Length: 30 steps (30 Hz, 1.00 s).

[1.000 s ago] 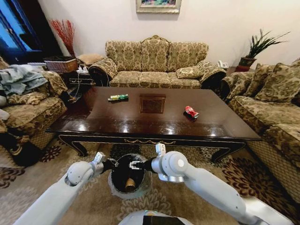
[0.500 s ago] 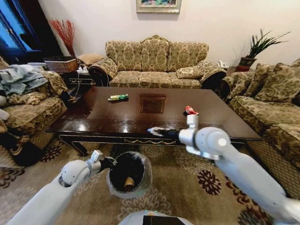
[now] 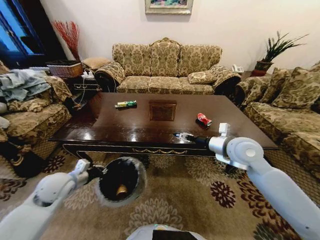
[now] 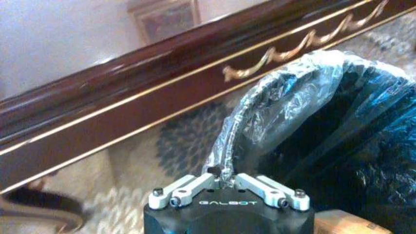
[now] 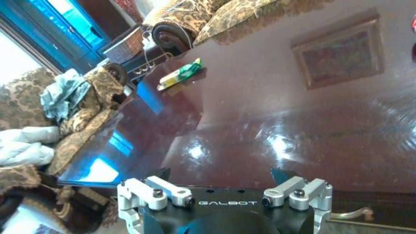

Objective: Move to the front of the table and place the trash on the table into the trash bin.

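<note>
We hold the trash bin (image 3: 121, 179) by its rim in our clamped left gripper (image 3: 95, 173)
Our right gripper (image 3: 181, 135), jaws wide, hovers over the table (image 3: 125, 127) near the crushed red can (image 3: 204, 119); the green packet (image 3: 126, 104) lies far left

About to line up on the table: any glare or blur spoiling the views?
Head view: bright glare patches on the table near its front edge. Right wrist view: the same sheen across the top. Left wrist view: soft blur on the table edge, the trash bin liner shiny.

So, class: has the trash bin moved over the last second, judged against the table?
Yes. The trash bin, held at its rim by the left gripper, has shifted to the robot's left and up.
</note>
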Motion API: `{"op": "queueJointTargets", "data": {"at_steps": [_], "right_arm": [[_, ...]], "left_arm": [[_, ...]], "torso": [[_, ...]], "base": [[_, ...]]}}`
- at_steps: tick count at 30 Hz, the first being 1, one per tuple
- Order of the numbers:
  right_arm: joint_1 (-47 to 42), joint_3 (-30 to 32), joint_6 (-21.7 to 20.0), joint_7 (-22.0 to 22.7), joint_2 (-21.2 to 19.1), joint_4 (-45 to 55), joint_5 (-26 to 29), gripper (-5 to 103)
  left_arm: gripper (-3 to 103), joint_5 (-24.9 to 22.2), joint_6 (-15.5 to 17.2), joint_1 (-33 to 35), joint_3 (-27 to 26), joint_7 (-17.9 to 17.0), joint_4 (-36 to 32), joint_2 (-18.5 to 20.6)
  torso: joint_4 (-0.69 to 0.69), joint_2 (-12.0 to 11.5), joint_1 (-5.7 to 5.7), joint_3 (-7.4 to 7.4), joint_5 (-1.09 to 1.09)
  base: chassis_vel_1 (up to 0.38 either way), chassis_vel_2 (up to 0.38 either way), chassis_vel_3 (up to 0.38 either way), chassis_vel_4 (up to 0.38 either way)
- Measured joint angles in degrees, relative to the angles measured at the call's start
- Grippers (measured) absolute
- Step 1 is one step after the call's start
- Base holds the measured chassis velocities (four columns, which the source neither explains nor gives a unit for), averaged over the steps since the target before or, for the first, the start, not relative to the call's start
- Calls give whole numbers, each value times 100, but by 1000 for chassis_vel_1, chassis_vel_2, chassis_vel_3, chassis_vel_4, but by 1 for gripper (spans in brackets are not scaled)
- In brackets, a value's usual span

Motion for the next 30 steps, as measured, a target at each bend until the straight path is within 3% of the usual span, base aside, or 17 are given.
{"op": "queueJointTargets", "data": {"at_steps": [3,13,16,20,25,30], "right_arm": [[-131,3,-5,-145,59,-73,-312,100],[-609,198,-5,-373,98,-86,-835,100],[-744,409,-5,-500,35,-161,-895,100],[-755,439,-4,-569,9,-220,-952,100],[-754,443,-2,-780,120,-352,-1277,100],[-770,441,-2,-910,197,-428,-1443,100]], "left_arm": [[0,30,-1,351,-524,87,64,75],[0,16,-3,416,-1177,123,528,70],[0,-45,-7,601,-1768,252,595,88],[0,-130,-7,737,-2115,394,579,125],[0,-479,-8,1143,-3186,651,422,232],[0,-442,-10,1158,-3535,696,363,229]], "torso": [[0,0,0,0,3],[-2,0,0,0,-1],[-2,0,0,0,1],[0,0,0,0,1],[-1,0,0,0,2],[-1,0,0,0,2]], "base": [[0,0,0,0],[0,0,0,0],[0,0,0,0],[0,0,0,0],[0,0,0,0],[0,0,0,0]]}}
